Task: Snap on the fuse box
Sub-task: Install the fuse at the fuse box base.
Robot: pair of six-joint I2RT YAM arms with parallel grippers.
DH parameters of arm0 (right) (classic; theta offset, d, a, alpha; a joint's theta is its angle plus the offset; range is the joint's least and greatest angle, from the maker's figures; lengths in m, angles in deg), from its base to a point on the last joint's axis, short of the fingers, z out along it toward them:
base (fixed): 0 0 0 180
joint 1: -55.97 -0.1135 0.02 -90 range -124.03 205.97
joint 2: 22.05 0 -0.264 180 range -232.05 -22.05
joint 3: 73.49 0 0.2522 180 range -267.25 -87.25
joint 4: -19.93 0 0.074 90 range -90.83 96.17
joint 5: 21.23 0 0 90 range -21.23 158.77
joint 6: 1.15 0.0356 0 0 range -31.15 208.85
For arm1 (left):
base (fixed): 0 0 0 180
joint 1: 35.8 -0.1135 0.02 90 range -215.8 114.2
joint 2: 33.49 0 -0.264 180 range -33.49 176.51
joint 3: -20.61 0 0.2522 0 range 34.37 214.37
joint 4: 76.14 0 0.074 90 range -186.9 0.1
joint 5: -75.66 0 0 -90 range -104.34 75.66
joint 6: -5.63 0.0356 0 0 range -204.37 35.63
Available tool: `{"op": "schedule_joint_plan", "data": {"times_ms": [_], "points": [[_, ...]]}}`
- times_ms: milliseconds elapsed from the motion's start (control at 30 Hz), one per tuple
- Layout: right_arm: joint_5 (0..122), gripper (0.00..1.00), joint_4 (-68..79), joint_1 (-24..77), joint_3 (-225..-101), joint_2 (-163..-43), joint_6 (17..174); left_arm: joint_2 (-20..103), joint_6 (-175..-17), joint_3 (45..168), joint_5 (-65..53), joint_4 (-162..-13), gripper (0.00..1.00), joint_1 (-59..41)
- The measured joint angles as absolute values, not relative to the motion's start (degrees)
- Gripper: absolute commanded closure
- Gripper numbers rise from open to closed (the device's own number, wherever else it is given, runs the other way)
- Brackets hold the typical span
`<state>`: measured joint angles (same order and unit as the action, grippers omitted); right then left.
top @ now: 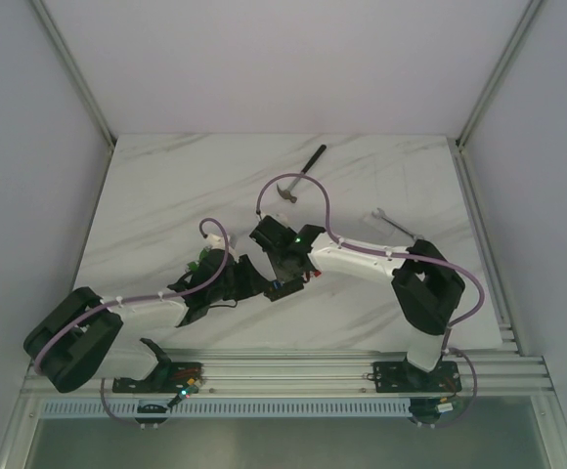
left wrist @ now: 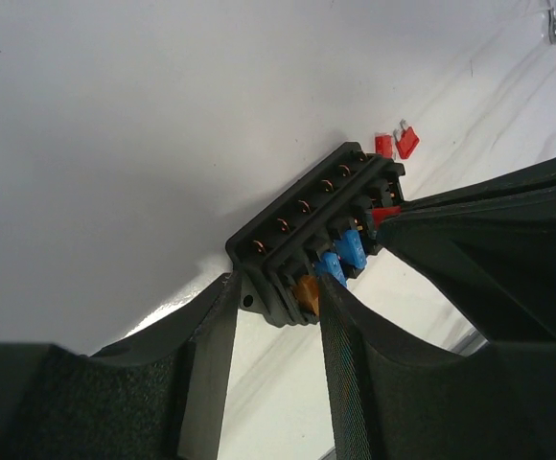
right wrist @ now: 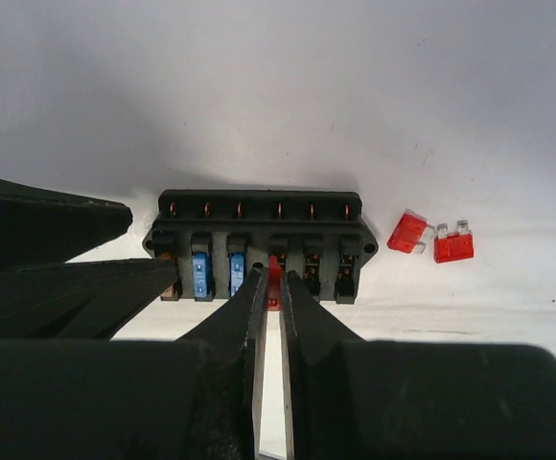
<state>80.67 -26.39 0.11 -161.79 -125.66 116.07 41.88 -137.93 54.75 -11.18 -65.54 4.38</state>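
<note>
The fuse box (right wrist: 259, 244) is a black block lying flat on the white table, with an orange fuse and two blue fuses (right wrist: 200, 273) seated in its left slots. My right gripper (right wrist: 274, 278) is shut on a red fuse (right wrist: 275, 268) standing in the fourth slot. My left gripper (left wrist: 278, 292) is part open across the orange-fuse end of the fuse box (left wrist: 307, 230), one finger on the mounting ear and the other against the orange fuse (left wrist: 307, 292). In the top view both grippers meet over the fuse box (top: 283, 286) at mid-table and hide most of it.
Two loose red fuses (right wrist: 412, 233) (right wrist: 453, 248) lie just right of the box. A hammer (top: 298, 176) lies at the back of the table, a wrench (top: 393, 223) at the right, and a small green part (top: 202, 259) by the left arm.
</note>
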Motion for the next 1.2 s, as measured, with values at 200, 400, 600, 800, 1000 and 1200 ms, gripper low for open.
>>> {"op": "schedule_joint_plan", "data": {"times_ms": [200,400,600,800,1000,1200], "points": [[81.7,1.00,-26.7,-0.2,-161.8,-126.0,116.1,42.1,-138.0,54.8,-11.2,-65.5,0.53,4.4],[82.5,1.00,-26.9,-0.6,-161.8,-126.3,116.0,42.2,-138.2,54.8,-11.1,-65.5,0.54,4.3],[82.6,1.00,-26.7,-0.7,-161.8,-126.5,116.0,42.3,-138.3,54.9,-10.8,-65.5,0.54,4.3],[82.8,1.00,-26.1,-0.8,-161.4,-126.5,116.1,42.6,-138.4,55.0,-10.7,-65.5,0.55,4.3],[83.4,1.00,-25.6,-1.0,-160.9,-126.5,116.1,42.7,-138.4,55.1,-10.5,-65.5,0.55,4.3],[83.9,1.00,-25.3,-1.4,-160.8,-126.4,116.0,42.8,-138.6,55.2,-10.5,-65.5,0.55,4.3]]}}
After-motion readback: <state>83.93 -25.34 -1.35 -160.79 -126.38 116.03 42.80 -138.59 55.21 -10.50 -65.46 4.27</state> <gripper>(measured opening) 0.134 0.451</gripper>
